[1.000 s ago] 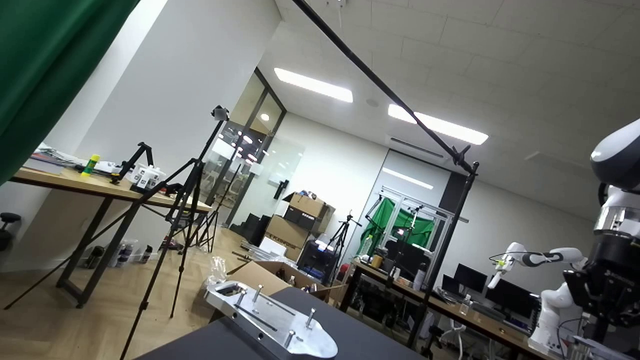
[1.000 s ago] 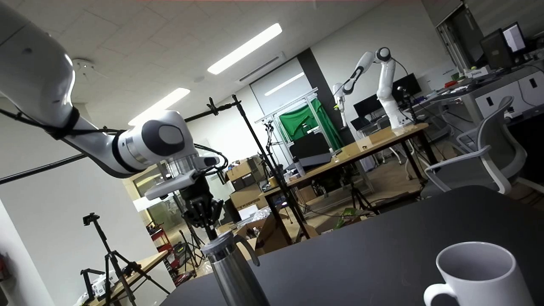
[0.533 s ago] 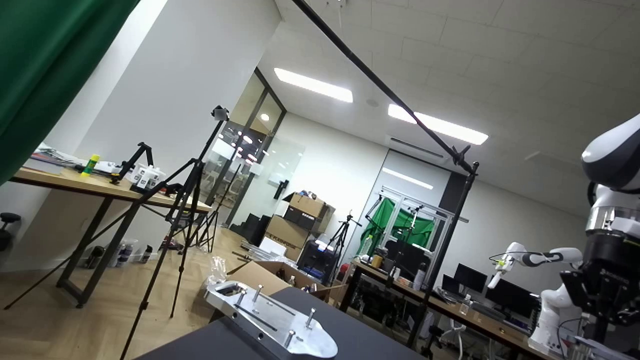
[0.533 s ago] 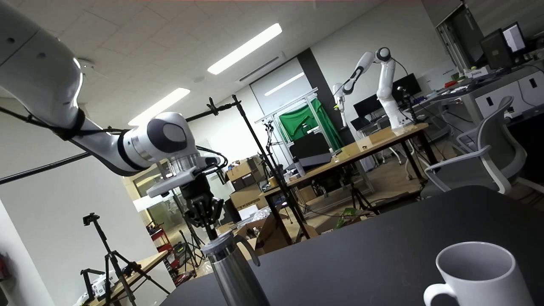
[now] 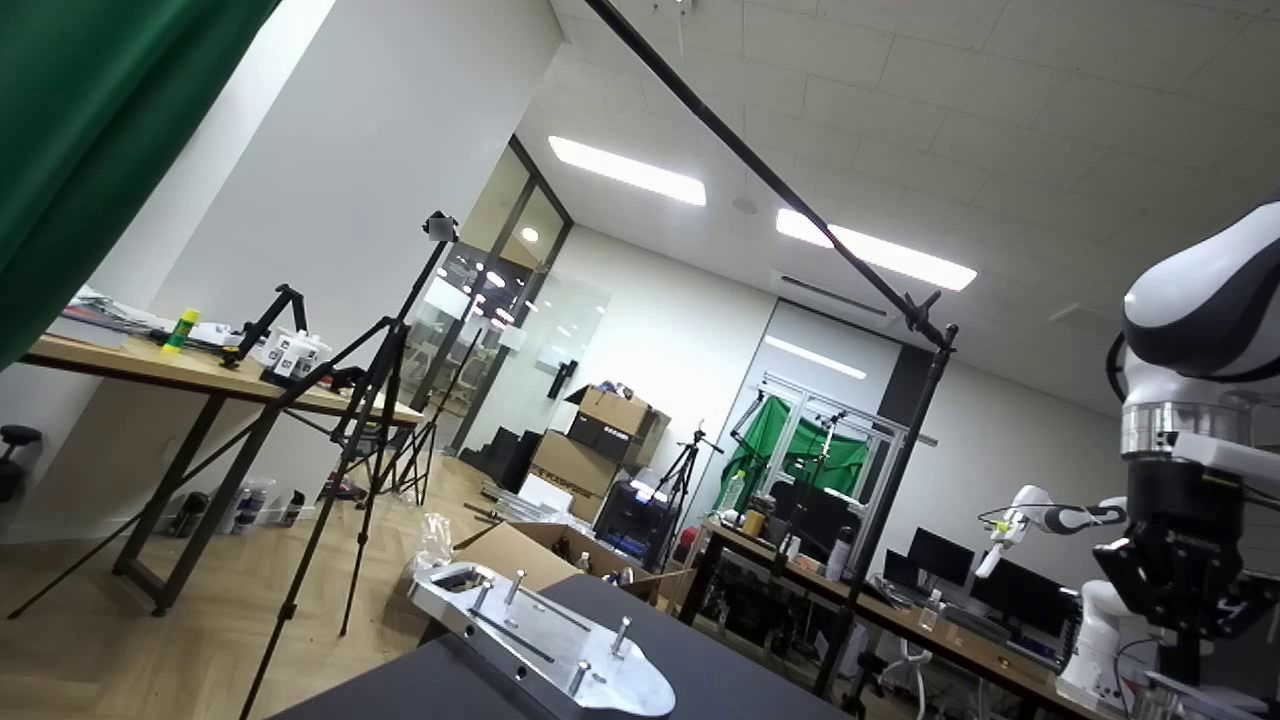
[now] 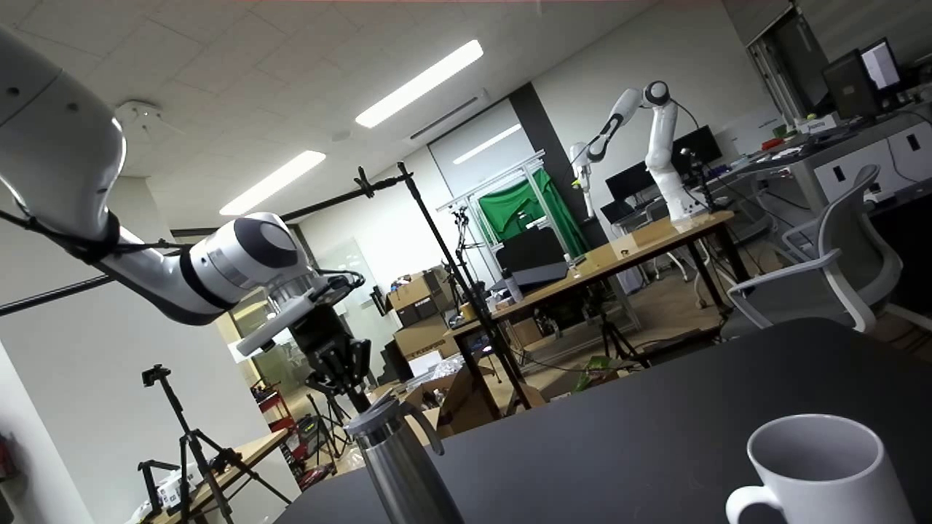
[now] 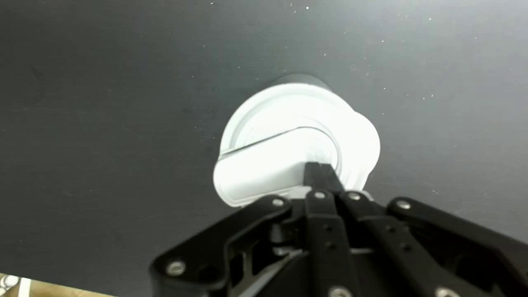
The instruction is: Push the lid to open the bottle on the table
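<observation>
One lid flap (image 7: 264, 169) newly tilted on the bottle (image 6: 405, 471) | hand (image 7: 325, 175) closed tight, nothing gripped | push judged effective (opening seemingly under way)

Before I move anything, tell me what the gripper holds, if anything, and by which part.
Nothing: the gripper is shut, its fingertips together with nothing between them, apparently pressing on the lid flap of the steel jug.
</observation>
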